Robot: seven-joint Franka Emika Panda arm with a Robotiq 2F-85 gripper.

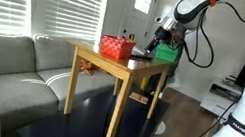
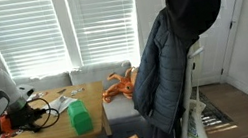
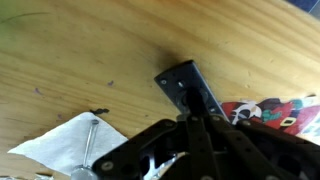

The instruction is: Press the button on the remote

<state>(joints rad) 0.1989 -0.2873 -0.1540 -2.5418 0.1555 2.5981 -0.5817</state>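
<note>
**Press on remote: tip at the slab, contact not confirmed**

Status: The remote point(image 3: 186, 82) lies flat on the wooden worktop point(image 3: 80, 60) and is seen clearly only in the wrist view, as a slim black slab set at an angle. The gripper point(image 3: 191, 119) is directly over its near end. The fingers are drawn together to a single point, holding nothing, and the tip is at or just on the remote's top face. The button itself cannot be made out, so I cannot tell whether it is pressed.

Judged done: approach and alignment over the remote, fingers closed to make a poking tip.
Judged left: confirm the downward press on the button, then lift clear.

In an exterior view the gripper point(image 1: 156, 46) sits low over the worktop between the basket point(image 1: 117, 46) and the block point(image 1: 168, 54). The remote is small but can be picked out there, just under the tip.

Count:
- remote: 1
- gripper: 1
- red mesh basket: 1
- green block: 1, also seen in an exterior view point(image 2: 79, 117)
- white paper point(image 3: 62, 143), just beside the gripper in the wrist view: 1
- worktop: 1
</note>
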